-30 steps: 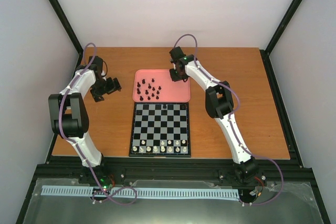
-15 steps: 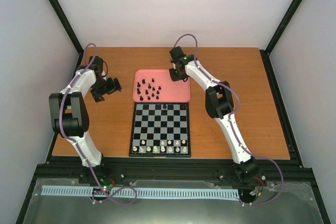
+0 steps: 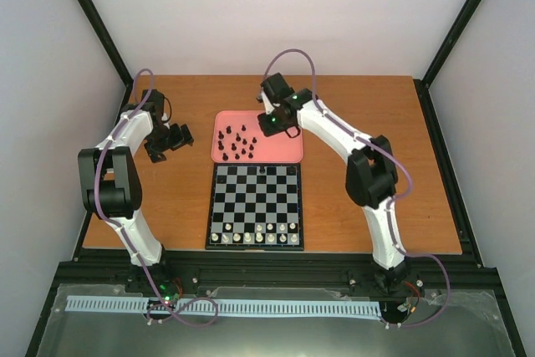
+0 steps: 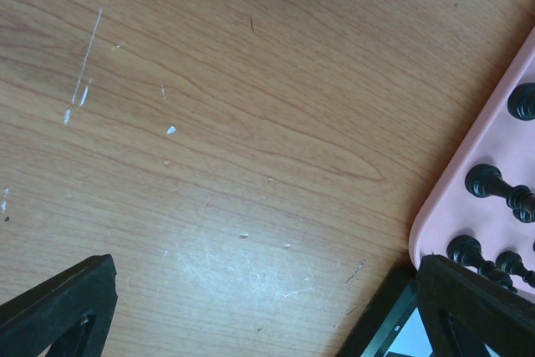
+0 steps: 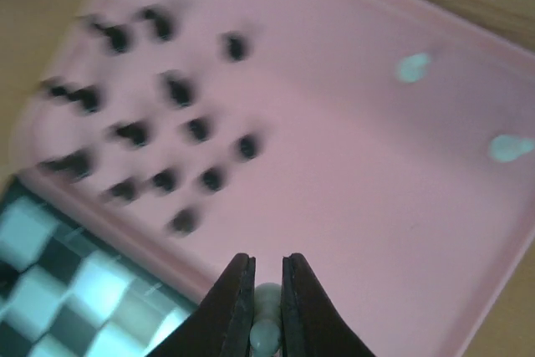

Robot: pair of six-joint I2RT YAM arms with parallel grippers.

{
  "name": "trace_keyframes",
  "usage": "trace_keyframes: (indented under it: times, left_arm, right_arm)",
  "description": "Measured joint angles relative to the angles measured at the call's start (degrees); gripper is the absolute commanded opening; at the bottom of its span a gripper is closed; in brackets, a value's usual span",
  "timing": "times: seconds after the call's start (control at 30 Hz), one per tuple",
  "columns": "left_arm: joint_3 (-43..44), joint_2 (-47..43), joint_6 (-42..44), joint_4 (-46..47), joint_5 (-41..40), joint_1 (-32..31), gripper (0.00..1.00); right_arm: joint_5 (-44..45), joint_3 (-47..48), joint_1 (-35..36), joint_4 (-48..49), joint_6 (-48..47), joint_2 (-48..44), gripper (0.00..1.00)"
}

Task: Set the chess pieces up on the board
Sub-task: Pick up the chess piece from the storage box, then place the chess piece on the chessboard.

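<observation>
The board [image 3: 255,206] lies flat at the table's middle, with cream-white pieces [image 3: 255,237] along its near rows and one black piece [image 3: 262,170] on its far row. Several black pieces [image 3: 236,143] stand in the pink tray [image 3: 284,150] behind it. My right gripper [image 5: 267,286] is shut on a cream-white piece [image 5: 267,323] and holds it above the tray, beside the black pieces [image 5: 167,131]. Two more cream-white pieces [image 5: 414,66] rest in the tray. My left gripper [image 3: 180,136] hovers over bare wood left of the tray, open and empty; its fingers [image 4: 63,303] show wide apart.
The tray's corner [image 4: 468,173] and the board's corner [image 4: 393,323] show at the right of the left wrist view. Black frame posts and white walls enclose the table. Bare wood [image 3: 376,123] lies right of the tray and board.
My right arm has swung left and lifted, carrying its gripper from the tray's far right corner toward the tray's middle. The left arm has not moved.
</observation>
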Motion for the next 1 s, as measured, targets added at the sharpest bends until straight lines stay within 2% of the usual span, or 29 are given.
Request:
trace_keyframes:
  times: [0.27,0.43,0.77,1.0]
  left_arm:
    - [-0.1,-0.3,0.0,0.1,-0.2,0.0,1.00]
    - [-1.0,-2.0,0.0,0.4,-0.2,0.0,1.00]
    - [-2.1,-5.3,0.0,0.6,-0.4,0.0,1.00]
    - [-3.0,-6.3,0.0,1.3,-0.4,-0.4,1.00]
  right_arm:
    - [-4.6,-26.4,12.7,7.0,0.6,-22.3,0.09]
    - [-5.3,-38.3,18.5,9.3,1.1,-26.3,0.09]
    - [-5.8,-46.2,29.6,15.0,1.9,-27.0,0.10]
    - [-6.6,-48.8,30.9,17.1,3.7,-27.4,0.10]
